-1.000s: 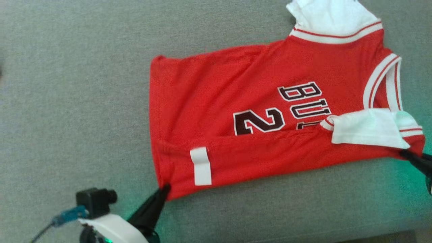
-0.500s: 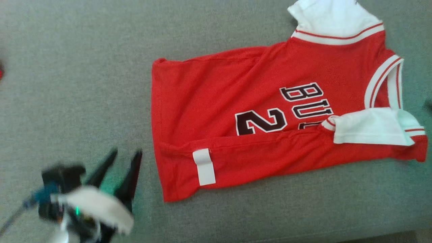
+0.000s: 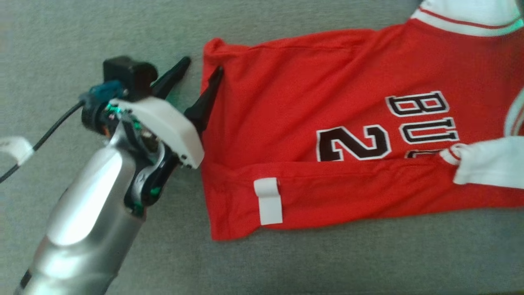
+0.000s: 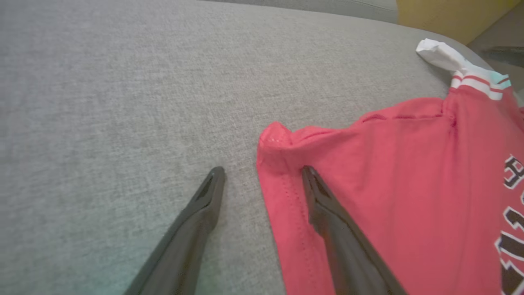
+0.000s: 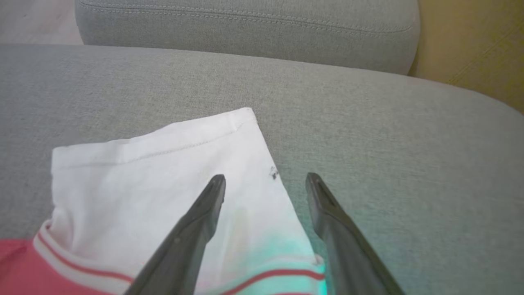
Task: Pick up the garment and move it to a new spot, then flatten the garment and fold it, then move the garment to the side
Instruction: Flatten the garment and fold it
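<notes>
The garment [image 3: 307, 102] is a red jersey with white sleeves and dark "BU" and "2" lettering, lying flat on the grey sofa seat [image 3: 102, 32]. Its near long edge is folded up over the front, with a white label [image 3: 268, 200] on the fold. My left gripper [image 3: 202, 66] is open at the jersey's far hem corner [image 4: 278, 143], one finger [image 4: 323, 200] over the red cloth and the other on the bare seat. My right gripper [image 5: 266, 177] is open, astride the edge of the far white sleeve [image 5: 143, 184], with nothing held.
The sofa's back cushion [image 5: 245, 28] rises beyond the seat, with a yellowish surface [image 5: 470, 41] to its right. A cable with a white tag [image 3: 14, 147] trails from my left wrist. Bare seat stretches left of the jersey.
Both grippers opened and let go of the jersey's near edge. My left gripper swung left, then up to the far hem corner. The head camera shifted, so the jersey sits further right.
</notes>
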Motion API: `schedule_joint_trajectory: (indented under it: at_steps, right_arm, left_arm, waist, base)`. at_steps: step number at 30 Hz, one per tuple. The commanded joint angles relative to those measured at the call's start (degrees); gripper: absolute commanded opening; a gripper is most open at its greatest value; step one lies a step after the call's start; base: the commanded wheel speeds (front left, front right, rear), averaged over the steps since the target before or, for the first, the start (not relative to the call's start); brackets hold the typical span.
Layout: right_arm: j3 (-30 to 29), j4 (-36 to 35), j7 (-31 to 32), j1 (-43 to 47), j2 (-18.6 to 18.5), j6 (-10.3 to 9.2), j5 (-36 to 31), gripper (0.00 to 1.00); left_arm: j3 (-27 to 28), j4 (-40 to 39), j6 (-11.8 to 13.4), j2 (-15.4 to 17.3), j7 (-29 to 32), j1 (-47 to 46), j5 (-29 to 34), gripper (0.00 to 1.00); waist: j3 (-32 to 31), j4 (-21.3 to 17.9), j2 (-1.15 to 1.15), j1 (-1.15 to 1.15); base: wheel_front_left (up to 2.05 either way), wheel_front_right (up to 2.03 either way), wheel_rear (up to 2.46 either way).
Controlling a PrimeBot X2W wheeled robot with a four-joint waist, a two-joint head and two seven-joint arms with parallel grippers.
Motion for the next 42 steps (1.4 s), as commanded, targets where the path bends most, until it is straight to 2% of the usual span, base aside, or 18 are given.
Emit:
schedule_joint_trajectory:
  at_steps: [1, 10, 23, 27, 28, 29, 30, 37, 42]
  right_arm:
    - [0.2, 0.3, -1.3, -1.2, -0.1, -0.04, -0.9, 1.00]
    - [2.9, 13.8, -7.3, -7.8, 1.2, -0.04, -2.8, 1.00]
    - [8.4, 21.3, -10.2, -12.8, 2.6, -0.04, -0.6, 1.00]
    - [9.9, 23.2, -11.3, -12.9, 2.9, -0.04, 0.4, 1.00]
    - [10.2, 23.6, -11.5, -13.1, 3.0, -0.04, 0.6, 0.96]
    - [10.4, 23.9, -11.8, -13.2, 3.2, -0.04, 0.9, 0.27]
    - [10.8, 24.0, -12.2, -13.3, 3.5, -0.04, 1.4, 0.00]
    - [9.4, 23.1, -19.2, -15.9, 3.1, -0.04, 6.0, 0.00]
    - [10.7, 19.0, -20.3, -14.2, 0.4, -0.04, 10.6, 0.00]
  left_arm:
    - [1.3, 0.5, 0.0, 0.9, 0.8, -0.9, 0.6, 1.00]
    - [-2.1, 5.1, -2.6, -2.4, 1.8, -3.6, -0.2, 1.00]
    - [-4.5, 7.2, -5.1, -5.7, 3.4, -7.1, -2.0, 1.00]
    - [-5.1, 8.1, -5.4, -5.4, 3.9, -7.2, -1.8, 1.00]
    - [-5.2, 8.3, -5.4, -5.5, 3.8, -7.4, -1.8, 0.49]
    - [-5.2, 8.6, -5.5, -5.6, 3.7, -7.5, -1.9, 0.00]
    - [-5.0, 8.8, -5.4, -5.8, 3.1, -7.6, -1.9, 0.00]
    - [-0.8, 8.3, -3.2, -4.9, -2.8, -7.9, -1.5, 0.00]
    - [1.6, 5.7, -2.4, -3.2, -5.3, -5.5, -2.4, 0.00]
  waist:
    - [0.7, 1.3, 0.00, -0.01]
    - [-0.1, 2.9, 0.00, -0.01]
    - [0.8, 2.9, 0.00, -0.01]
    - [0.6, 2.8, 0.00, -0.01]
    - [0.7, 2.8, 0.00, -0.01]
    - [0.7, 2.8, 0.00, -0.01]
    - [0.6, 2.8, 0.00, -0.01]
    - [-0.5, 1.3, 0.00, -0.01]
    - [-2.4, -0.4, 0.00, -0.01]
  base:
    - [0.00, 0.00, 0.00]
    - [0.00, 0.00, 0.00]
    - [0.00, 0.00, 0.00]
    - [0.00, 0.00, 0.00]
    - [0.00, 0.00, 0.00]
    - [0.00, 0.00, 0.00]
    - [0.00, 0.00, 0.00]
    - [0.00, 0.00, 0.00]
    - [0.00, 0.00, 0.00]
